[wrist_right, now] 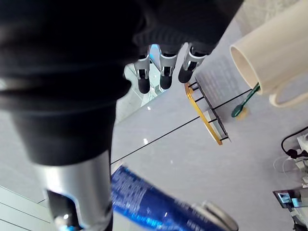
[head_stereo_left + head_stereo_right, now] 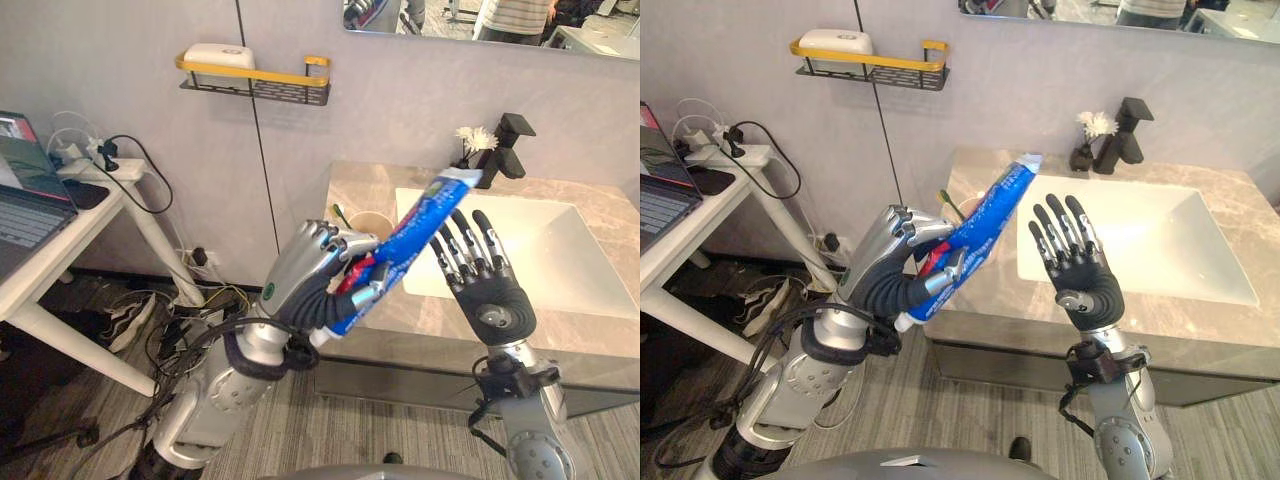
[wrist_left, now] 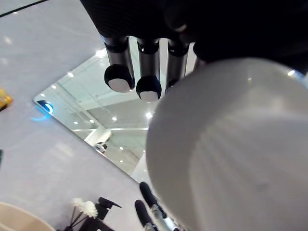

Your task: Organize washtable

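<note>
My left hand [image 2: 305,272] is shut on a blue toothpaste tube [image 2: 418,228], held up at a slant in front of the washtable [image 2: 420,315], white cap end [image 3: 231,144] down by the palm. Just right of the tube, my right hand [image 2: 497,300] stands open, fingers straight up and palm towards me, apart from the tube [image 1: 149,202]. A beige cup [image 2: 372,222] with a green toothbrush [image 2: 950,205] sits on the counter's left corner behind the tube.
A white sink basin [image 2: 545,250] fills the counter's right part, with a black faucet [image 2: 510,145] and a small flower vase [image 2: 475,142] behind it. A yellow-railed wall shelf [image 2: 255,80] carries a white box. A white desk [image 2: 50,255] with a laptop stands at the left.
</note>
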Robot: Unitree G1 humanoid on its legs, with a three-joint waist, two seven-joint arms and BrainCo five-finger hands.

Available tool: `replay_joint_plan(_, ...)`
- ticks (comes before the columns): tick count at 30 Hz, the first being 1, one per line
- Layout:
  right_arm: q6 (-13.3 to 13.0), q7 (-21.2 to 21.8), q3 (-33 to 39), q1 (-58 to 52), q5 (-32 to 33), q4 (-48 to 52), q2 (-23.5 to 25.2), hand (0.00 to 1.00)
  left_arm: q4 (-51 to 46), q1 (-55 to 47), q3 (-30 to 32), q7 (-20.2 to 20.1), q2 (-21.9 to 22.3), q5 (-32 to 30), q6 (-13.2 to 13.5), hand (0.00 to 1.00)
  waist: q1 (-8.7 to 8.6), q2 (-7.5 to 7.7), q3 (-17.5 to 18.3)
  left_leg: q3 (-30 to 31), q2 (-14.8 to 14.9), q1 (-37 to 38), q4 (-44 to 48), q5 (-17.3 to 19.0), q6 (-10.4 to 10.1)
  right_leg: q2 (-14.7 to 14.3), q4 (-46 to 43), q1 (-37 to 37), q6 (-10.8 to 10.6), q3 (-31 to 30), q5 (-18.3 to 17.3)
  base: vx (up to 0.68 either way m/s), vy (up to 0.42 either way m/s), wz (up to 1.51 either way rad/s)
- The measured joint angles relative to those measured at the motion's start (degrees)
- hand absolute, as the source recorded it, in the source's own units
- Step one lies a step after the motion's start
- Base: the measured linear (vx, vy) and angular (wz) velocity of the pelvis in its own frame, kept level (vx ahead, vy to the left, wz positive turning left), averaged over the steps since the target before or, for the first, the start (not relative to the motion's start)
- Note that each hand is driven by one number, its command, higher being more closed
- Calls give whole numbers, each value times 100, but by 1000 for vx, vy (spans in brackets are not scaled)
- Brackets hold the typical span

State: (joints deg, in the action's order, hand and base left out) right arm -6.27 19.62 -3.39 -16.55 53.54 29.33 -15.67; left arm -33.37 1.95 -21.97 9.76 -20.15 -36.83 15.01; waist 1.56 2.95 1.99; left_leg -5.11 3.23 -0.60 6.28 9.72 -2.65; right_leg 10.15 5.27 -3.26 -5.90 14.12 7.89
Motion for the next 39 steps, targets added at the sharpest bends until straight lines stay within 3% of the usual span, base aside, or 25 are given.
replay_joint_plan(13, -110, -345, -630, 851, 621, -26, 64, 0, 907, 271, -413, 29, 374, -69, -99, 100, 44, 20, 74, 76, 0, 22, 10, -6, -3, 2, 0, 43, 7, 78, -4, 1, 0, 2)
replay_joint_plan(26, -367, -386, -1031, 887, 1064, -227, 92, 0, 1080, 269, -895, 109, 323, -60, -73, 100, 59, 46, 237, 247, 7, 22, -169, -142, -32, 1, 0, 98, 23, 247, -45, -13, -8, 7)
replay_joint_plan(39, -359, -396, -986, 841, 1049, -295, 93, 0, 787, 191, -638, 232, 183, -60, -70, 100, 55, 116, 287, 226, 9, 102, -188, -156, -33, -1, 0, 127, 24, 223, -47, 1, 0, 0)
